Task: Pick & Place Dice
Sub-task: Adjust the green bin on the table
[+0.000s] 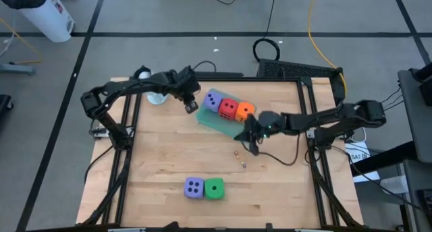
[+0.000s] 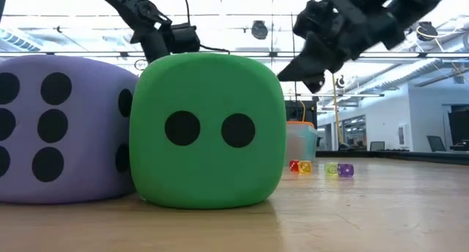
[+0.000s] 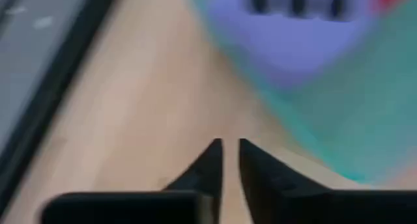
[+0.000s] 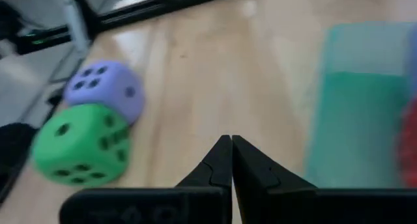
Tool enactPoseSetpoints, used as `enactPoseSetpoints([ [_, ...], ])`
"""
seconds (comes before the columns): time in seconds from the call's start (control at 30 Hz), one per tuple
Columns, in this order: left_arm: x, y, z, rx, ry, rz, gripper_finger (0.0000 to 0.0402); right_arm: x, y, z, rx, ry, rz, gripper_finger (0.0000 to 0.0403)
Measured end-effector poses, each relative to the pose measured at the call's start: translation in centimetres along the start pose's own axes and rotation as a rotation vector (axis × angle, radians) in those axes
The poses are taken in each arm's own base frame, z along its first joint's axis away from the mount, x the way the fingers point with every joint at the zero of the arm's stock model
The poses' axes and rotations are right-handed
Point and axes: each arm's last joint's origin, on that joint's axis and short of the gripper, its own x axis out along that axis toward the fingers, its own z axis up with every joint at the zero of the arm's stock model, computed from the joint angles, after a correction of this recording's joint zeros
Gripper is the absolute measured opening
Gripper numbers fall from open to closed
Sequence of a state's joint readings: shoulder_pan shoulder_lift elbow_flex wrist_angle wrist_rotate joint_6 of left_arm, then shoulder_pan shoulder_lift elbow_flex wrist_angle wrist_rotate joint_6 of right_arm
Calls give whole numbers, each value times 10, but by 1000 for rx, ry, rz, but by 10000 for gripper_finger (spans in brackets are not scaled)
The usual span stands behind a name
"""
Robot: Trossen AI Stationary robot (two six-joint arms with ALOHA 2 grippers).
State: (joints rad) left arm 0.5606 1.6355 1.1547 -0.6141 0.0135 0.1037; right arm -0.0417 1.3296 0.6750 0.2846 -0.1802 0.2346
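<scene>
Your left gripper (image 1: pixel 192 106) hangs just beside the tray's (image 1: pixel 214 124) left end with its fingers (image 3: pixel 207 164) nearly together and nothing between them. Your right gripper (image 1: pixel 251 143) sits at the tray's other end, near the orange die (image 1: pixel 244 110), pinched tight and empty too.

Starting from the near edge of the table, you have the purple die (image 1: pixel 194 187) and the green die (image 1: pixel 214 188) touching side by side, purple on the left. Past them, mid-table, lie a few tiny specks (image 1: pixel 239 156). Farther on, the teal tray holds a row of three: a second purple die (image 1: pixel 212 101) at its left end, a red die (image 1: pixel 228 108) in the middle and the orange one on the right.
</scene>
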Motion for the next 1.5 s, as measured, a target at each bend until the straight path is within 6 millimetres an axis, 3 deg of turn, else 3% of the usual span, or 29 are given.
enactPoseSetpoints([
  [0.1,5,-3,-2,-51,7,49,9,6,4,-18,30,-3,32,0],
  [0.23,8,-11,-5,-33,19,18,17,14,4,-38,67,25,3,0],
  [0.5,14,-16,-14,-77,59,11,12,34,-5,-59,107,93,-111,0],
  [0.87,13,-42,-14,-15,62,-99,6,32,-16,-70,197,114,-393,0],
  [1.07,12,-57,-15,44,64,-114,8,31,-19,-70,221,113,-412,0],
  [1.5,12,-66,-16,96,62,-128,3,27,-32,-74,298,135,-515,0],
])
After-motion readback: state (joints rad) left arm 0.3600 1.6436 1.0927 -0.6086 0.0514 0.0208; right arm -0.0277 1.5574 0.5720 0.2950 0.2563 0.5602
